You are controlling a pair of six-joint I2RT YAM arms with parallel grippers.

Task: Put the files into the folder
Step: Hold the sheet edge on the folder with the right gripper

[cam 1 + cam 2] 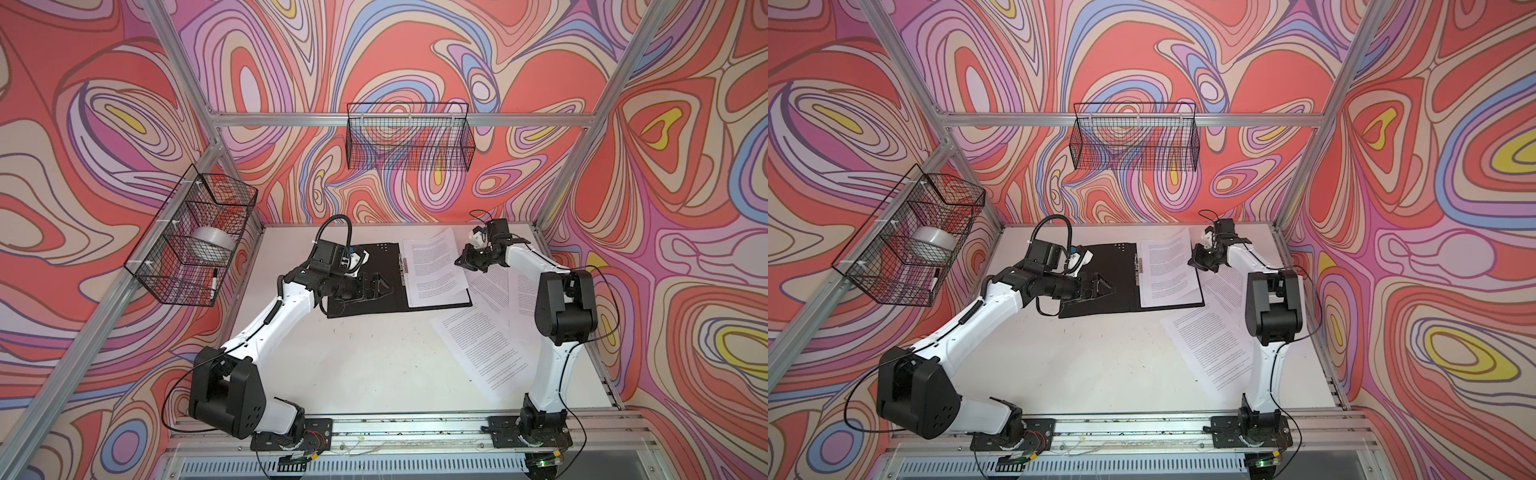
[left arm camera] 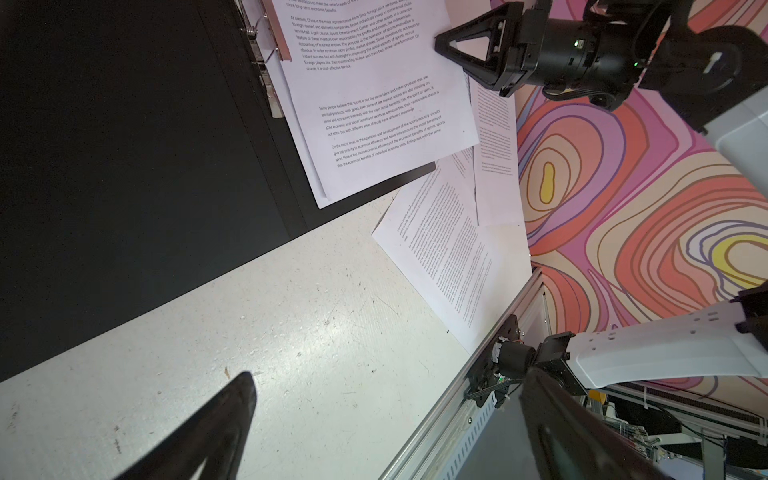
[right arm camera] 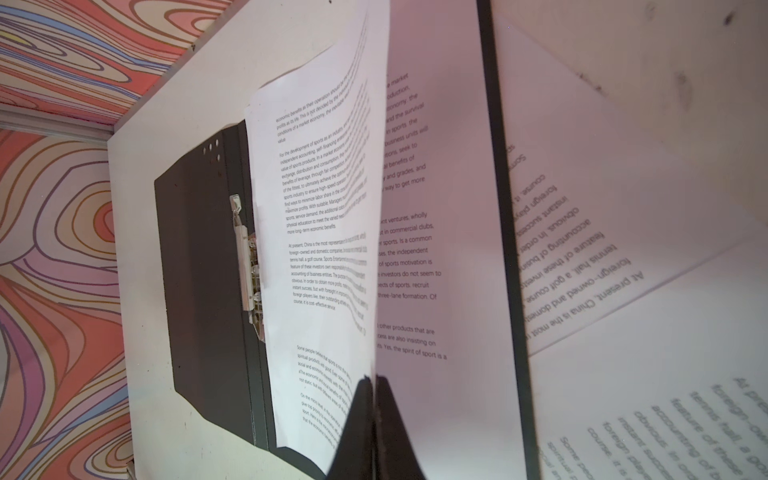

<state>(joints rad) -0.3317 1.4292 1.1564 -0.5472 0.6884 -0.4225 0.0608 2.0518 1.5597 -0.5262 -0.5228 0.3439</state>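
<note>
L arm: reaches in, left gripper (image 1: 383,286) jaws spread, over open folder (image 1: 380,259) | R arm: right gripper (image 3: 375,381) pinching top sheet (image 1: 432,259) edge | loose sheets (image 1: 478,345) on table (image 1: 365,365) beside folder

— What hangs on the swirly walls?
— Two black wire baskets: a back basket (image 1: 409,145), and a side basket (image 1: 174,286) holding a pale tape roll (image 1: 210,245) and a marker (image 1: 214,284).
— Underneath?
— A white counter (image 1: 365,365), lightly scuffed.

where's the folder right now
In both top views the folder lies open at back centre, black inside up, under the left gripper; sheets cover its right flap, where the right gripper pinches the top sheet.
</note>
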